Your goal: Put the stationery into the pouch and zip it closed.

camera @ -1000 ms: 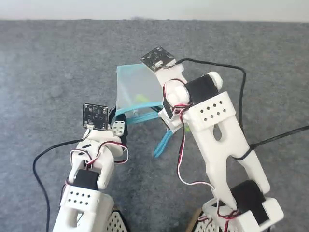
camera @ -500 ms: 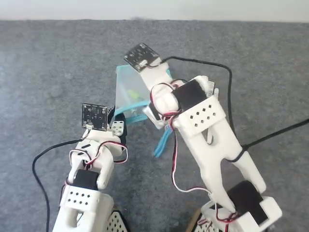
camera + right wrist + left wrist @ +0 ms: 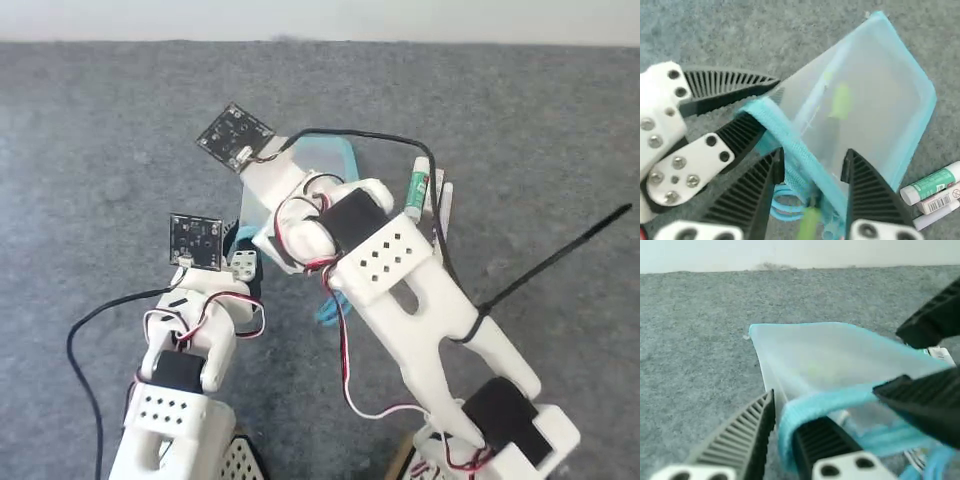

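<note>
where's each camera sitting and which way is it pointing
High view: fixed above the table, looking down on the left arm, right arm and pouch.
Left wrist view: on the left wrist, facing along the left gripper, which pinches the pouch's rim.
Right wrist view: on the right wrist, looking past the open right gripper at the pouch.
Shared: both wrist views show the pouch and the other arm's gripper.

R claw (image 3: 813, 161), jaws apart, astride pouch (image 3: 867, 102) zip edge; L claw (image 3: 766, 101) on corner.
</note>
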Robot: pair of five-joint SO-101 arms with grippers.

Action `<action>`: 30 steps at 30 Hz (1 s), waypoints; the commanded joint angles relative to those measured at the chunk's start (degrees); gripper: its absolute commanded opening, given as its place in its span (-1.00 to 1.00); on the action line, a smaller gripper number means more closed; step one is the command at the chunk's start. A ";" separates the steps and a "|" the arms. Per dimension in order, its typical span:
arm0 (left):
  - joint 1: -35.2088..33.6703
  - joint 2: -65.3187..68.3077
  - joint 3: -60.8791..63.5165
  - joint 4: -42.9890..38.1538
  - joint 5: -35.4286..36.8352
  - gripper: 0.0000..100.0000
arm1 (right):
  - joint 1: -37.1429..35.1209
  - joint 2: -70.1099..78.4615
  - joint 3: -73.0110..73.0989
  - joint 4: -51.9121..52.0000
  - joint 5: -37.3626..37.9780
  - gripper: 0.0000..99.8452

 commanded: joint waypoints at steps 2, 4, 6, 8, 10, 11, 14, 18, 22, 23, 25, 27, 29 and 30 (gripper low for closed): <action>0.53 -0.62 -0.66 0.09 -0.53 -0.98 | -0.31 -4.26 -0.44 -0.31 1.32 -0.60; 0.53 -0.62 -0.66 0.09 -0.53 -0.98 | -0.31 -7.43 -0.44 1.10 1.32 -0.60; 0.53 -0.62 -0.66 0.09 -0.53 -0.98 | 0.22 -11.30 -0.44 3.47 1.41 -0.60; 0.53 -0.62 -0.66 0.09 -0.53 -0.98 | 2.68 -14.99 -0.35 6.64 1.41 -0.60; 0.53 -0.62 -0.66 0.18 -0.53 -0.98 | 7.08 -17.63 -0.35 10.33 1.58 -0.61; 0.53 -0.70 -0.66 0.18 -0.53 -0.98 | 10.51 -18.59 -0.09 12.18 2.29 -0.61; 0.53 -0.88 -0.66 0.18 -0.53 -0.98 | 19.21 -18.95 4.48 13.41 2.90 -0.61; 0.53 -0.88 -0.66 0.18 -0.53 -0.98 | 25.45 -15.69 14.33 9.71 2.20 -0.61; 0.18 -0.88 -0.66 0.26 -0.53 -0.98 | 30.11 -9.63 20.04 3.91 -2.73 -0.61; 0.09 -0.88 -0.66 0.35 -0.53 -0.98 | 31.08 -8.04 20.75 2.24 -3.43 -0.60; 0.00 -0.88 -0.66 0.35 -0.53 -0.98 | 32.66 -4.62 21.19 -1.01 -4.48 -0.60; 0.00 -0.97 -0.40 0.18 -0.53 -0.98 | 33.80 -0.75 20.92 -3.65 -5.54 -0.60; 0.00 -0.97 -0.22 0.18 -0.53 -0.98 | 34.86 3.38 20.84 -6.20 -6.07 -0.60; 0.09 -0.97 -0.22 0.18 -0.53 -0.98 | 35.30 5.49 20.84 -7.34 -6.07 -0.60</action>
